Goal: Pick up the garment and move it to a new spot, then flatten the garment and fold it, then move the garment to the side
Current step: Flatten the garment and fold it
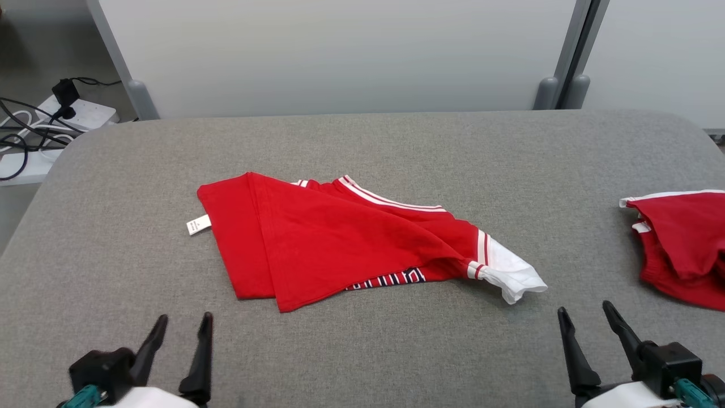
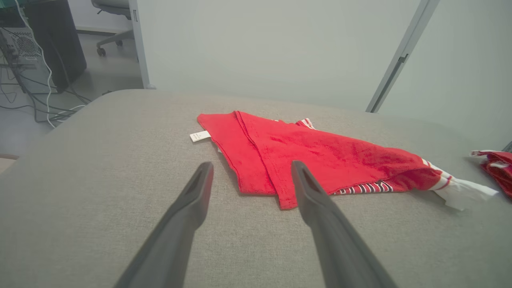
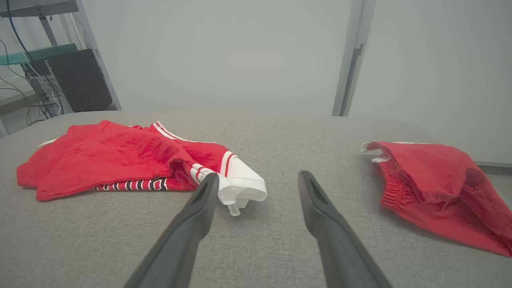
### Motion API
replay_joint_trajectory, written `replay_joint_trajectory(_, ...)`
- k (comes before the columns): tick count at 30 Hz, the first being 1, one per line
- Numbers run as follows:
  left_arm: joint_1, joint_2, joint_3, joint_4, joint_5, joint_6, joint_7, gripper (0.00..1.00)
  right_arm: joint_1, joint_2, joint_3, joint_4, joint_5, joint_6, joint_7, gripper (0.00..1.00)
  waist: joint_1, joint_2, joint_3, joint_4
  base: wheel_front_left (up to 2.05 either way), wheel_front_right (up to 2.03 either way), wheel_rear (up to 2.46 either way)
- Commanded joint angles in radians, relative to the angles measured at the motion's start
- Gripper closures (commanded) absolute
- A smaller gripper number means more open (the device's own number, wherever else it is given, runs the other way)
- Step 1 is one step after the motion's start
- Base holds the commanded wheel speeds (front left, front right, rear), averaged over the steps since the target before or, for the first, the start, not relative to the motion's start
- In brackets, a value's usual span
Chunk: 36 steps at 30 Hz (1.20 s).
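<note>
Head view: the red T-shirt (image 1: 340, 238) lies rumpled near the middle of the grey table (image 1: 113, 272), doubled over askew, its white sleeve (image 1: 512, 277) trailing toward the right and a label (image 1: 198, 225) poking out at the left. The left gripper (image 1: 186, 316) and right gripper (image 1: 583, 306) hover near the front edge, both spread wide and empty. A second red garment (image 1: 685, 243) sits at the far right.

Left wrist view: the parted jaws point at the shirt's near corner, apart from it.

Right wrist view: the parted jaws aim between the sleeve and the second garment, holding nothing.

Judging by this, no step appears done: picking up, flattening, folding and moving aside all remain.
</note>
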Motion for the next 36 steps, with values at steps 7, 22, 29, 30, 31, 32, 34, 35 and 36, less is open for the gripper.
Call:
replay_joint_trajectory(7,-0.195,-0.023,-0.081,0.042,-0.033,-0.096,0.124,0.0,-0.126,-0.068,0.126,-0.007,-0.048,-0.003,0.024,0.0,0.0,0.0,0.061,-0.001,0.0,0.0,0.0)
replay_joint_trajectory(22,-0.474,-0.174,-0.139,0.487,-0.155,-0.308,0.182,0.0,-0.358,-0.175,0.314,0.173,-0.073,-0.003,0.064,0.0,0.0,0.0,0.216,-0.01,0.0,0.0,0.0)
replay_joint_trajectory(29,-0.553,-0.208,-0.125,0.638,-0.176,-0.354,0.146,0.0,-0.426,-0.195,0.375,0.247,-0.097,-0.003,0.076,0.0,0.0,0.0,0.261,-0.014,0.0,0.0,0.0)
replay_joint_trajectory(30,-0.562,-0.212,-0.125,0.653,-0.178,-0.364,0.142,0.0,-0.433,-0.195,0.376,0.255,-0.096,-0.003,0.075,0.0,0.0,0.0,0.265,-0.013,0.0,0.0,0.0)
replay_joint_trajectory(31,-0.572,-0.216,-0.124,0.668,-0.18,-0.371,0.135,0.0,-0.439,-0.195,0.378,0.262,-0.096,-0.003,0.074,0.0,0.0,0.0,0.269,-0.013,0.0,0.0,0.0)
replay_joint_trajectory(32,-0.58,-0.219,-0.124,0.682,-0.18,-0.377,0.13,0.0,-0.445,-0.196,0.381,0.268,-0.098,-0.003,0.072,0.0,0.0,0.0,0.272,-0.013,0.0,0.0,0.0)
replay_joint_trajectory(34,-0.596,-0.226,-0.127,0.71,-0.178,-0.388,0.118,0.0,-0.454,-0.196,0.384,0.282,-0.099,-0.003,0.072,0.5,0.0,0.0,0.276,-0.011,0.0,0.0,0.0)
replay_joint_trajectory(35,-0.601,-0.229,-0.131,0.725,-0.178,-0.393,0.117,0.29,-0.456,-0.194,0.386,0.287,-0.096,-0.003,0.071,1.0,0.0,0.0,0.277,-0.012,0.0,0.0,0.0)
replay_joint_trajectory(36,-0.605,-0.231,-0.133,0.737,-0.177,-0.398,0.113,0.86,-0.458,-0.193,0.386,0.29,-0.094,-0.003,0.071,1.0,0.0,0.0,0.278,-0.013,0.0,0.0,0.0)
